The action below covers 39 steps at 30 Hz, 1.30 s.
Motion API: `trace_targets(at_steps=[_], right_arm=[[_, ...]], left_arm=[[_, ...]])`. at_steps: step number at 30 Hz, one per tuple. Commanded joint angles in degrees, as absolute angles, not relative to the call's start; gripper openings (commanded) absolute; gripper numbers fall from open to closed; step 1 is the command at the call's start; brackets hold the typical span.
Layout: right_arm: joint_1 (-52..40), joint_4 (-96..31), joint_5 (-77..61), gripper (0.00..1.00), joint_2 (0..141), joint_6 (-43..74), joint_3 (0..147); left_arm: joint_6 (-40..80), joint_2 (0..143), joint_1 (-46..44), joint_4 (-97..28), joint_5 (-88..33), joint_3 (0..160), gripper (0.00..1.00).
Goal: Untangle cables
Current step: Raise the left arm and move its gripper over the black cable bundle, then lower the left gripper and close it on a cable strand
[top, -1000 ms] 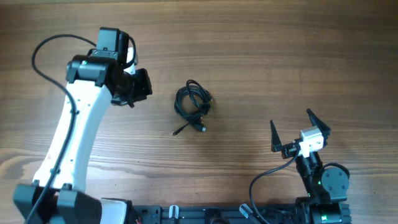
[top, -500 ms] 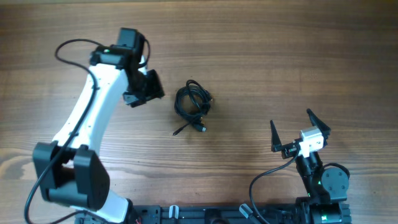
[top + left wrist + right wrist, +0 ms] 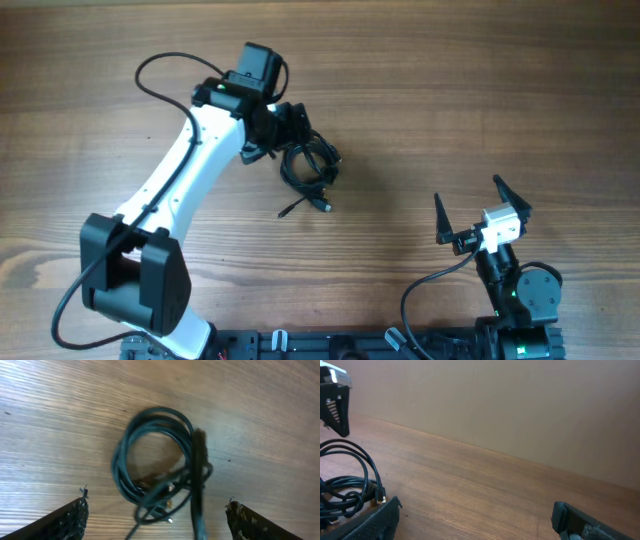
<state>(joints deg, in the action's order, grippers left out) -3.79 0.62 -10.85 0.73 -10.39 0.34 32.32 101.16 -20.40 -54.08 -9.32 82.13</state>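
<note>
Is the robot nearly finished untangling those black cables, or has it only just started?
Only just started. Done: nothing, the cables lie in one coiled bundle on the table. In hand: the left hand hovers open right above the bundle, gripping nothing. The right hand sits open, off to the side. Left: grab the bundle and pull every strand apart.

Three views, one shared coil
The overhead camera looks straight down on the whole brown wood-grain table point(image 3: 450, 100); the left wrist camera hangs close above the coil of thin black cables point(image 3: 310, 165), facing almost straight down; the right wrist camera sits low at the near right, looking across the tabletop, catching that coil at its left edge
</note>
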Motion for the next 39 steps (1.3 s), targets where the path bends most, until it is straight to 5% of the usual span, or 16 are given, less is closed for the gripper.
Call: trace_targets(at_steps=[1, 8, 12, 18, 31, 33, 37, 39], right_arm=[[-4.1, 0.7, -10.1, 1.00, 0.3, -10.5, 0.3], [-4.1, 0.7, -10.1, 1.00, 0.3, -10.5, 0.3], [-4.1, 0.7, -10.1, 1.00, 0.3, -10.5, 0.3], [-4.1, 0.8, -10.1, 1.00, 0.3, -10.5, 0.3], [-4.1, 0.7, -10.1, 1.00, 0.3, -10.5, 0.3], [-4.1, 0.7, -10.1, 1.00, 0.3, -10.5, 0.3], [-4.1, 0.7, -10.1, 1.00, 0.3, -10.5, 0.3], [-4.1, 0.7, -10.1, 1.00, 0.3, -10.5, 0.3]], left_arm=[[33.9, 102.5, -24.0, -54.0, -9.7, 82.4, 0.91], [33.9, 107.7, -27.3, -54.0, -6.7, 82.4, 0.92], [33.3, 110.3, -27.0, -55.0, -4.8, 82.4, 0.43], [32.7, 110.5, -25.8, -57.0, 0.1, 82.4, 0.04], [19.9, 110.5, -19.6, -57.3, -3.3, 82.4, 0.05], [19.9, 110.5, -18.7, -57.3, -3.4, 82.4, 0.18], [19.8, 110.4, -17.0, -57.3, -5.1, 82.5, 0.61], [19.7, 110.2, -16.4, -57.6, -7.6, 82.8, 0.70]])
